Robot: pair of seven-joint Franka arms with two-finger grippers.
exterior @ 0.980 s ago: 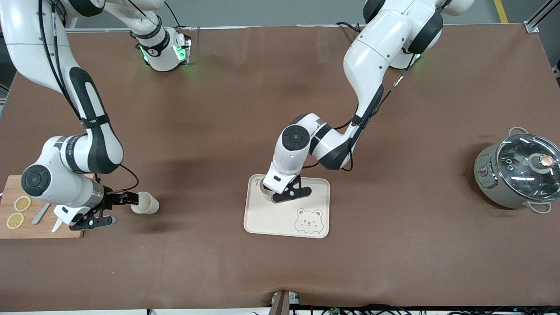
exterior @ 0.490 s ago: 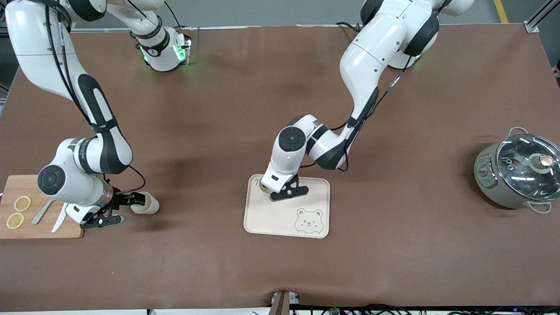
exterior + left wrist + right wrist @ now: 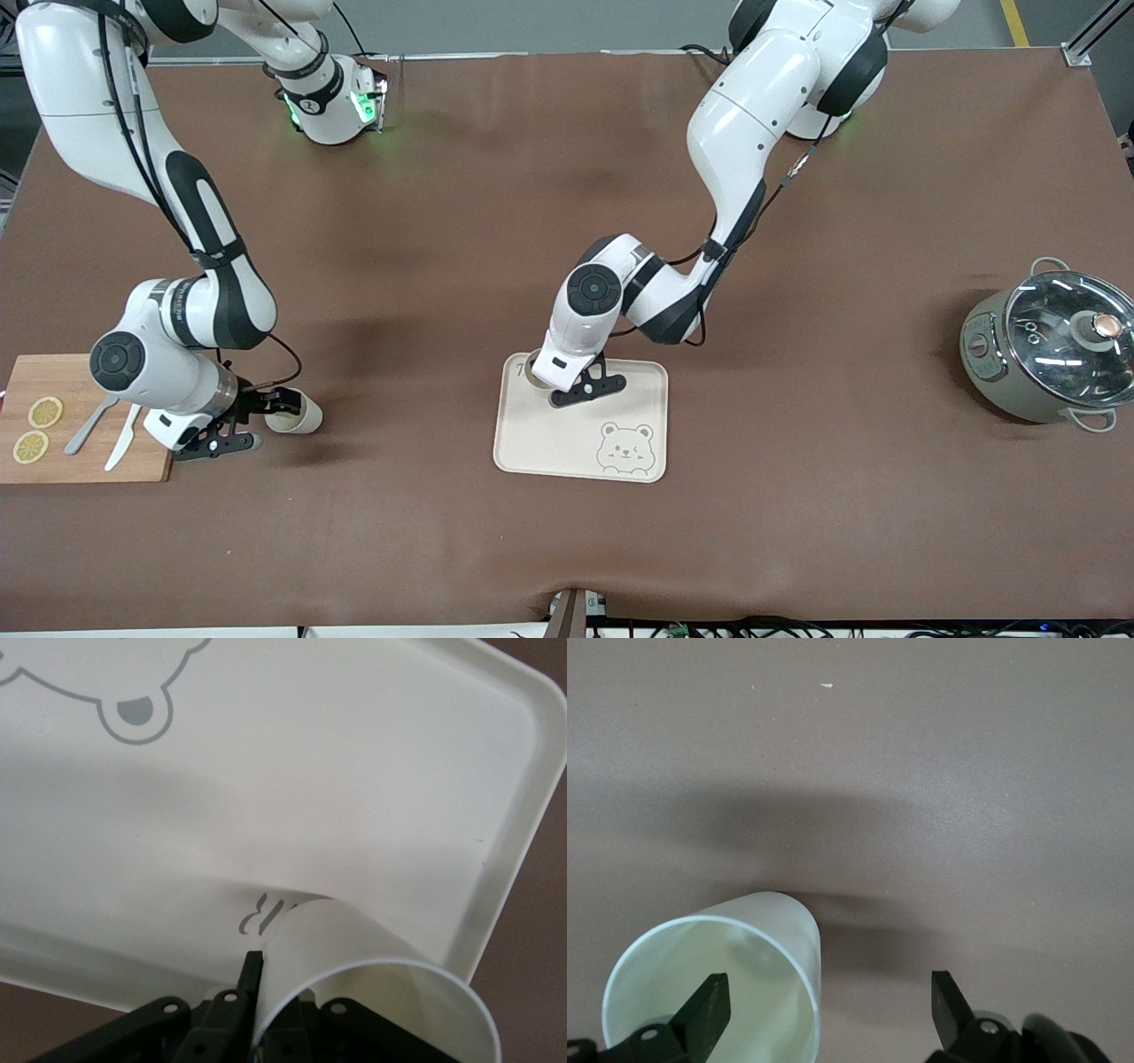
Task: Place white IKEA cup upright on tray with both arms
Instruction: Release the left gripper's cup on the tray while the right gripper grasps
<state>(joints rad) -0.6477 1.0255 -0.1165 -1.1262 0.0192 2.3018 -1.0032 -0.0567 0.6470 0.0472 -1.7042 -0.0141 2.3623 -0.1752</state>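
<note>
White cup point(image 3: 354, 974) in left gripper point(image 3: 560, 387) (over tray point(image 3: 540, 443))

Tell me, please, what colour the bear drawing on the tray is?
Grey outline on the cream tray; bear drawing shows best in the front view.

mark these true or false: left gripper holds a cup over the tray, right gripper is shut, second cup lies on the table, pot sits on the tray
1. The left gripper is shut on the rim of a cup at the tray. True.
2. The right gripper is shut. False: its fingers stand open, one inside the second cup.
3. The second cup lies on its side on the table. True.
4. The pot sits on the tray. False: it stands on the table at the left arm's end.
</note>
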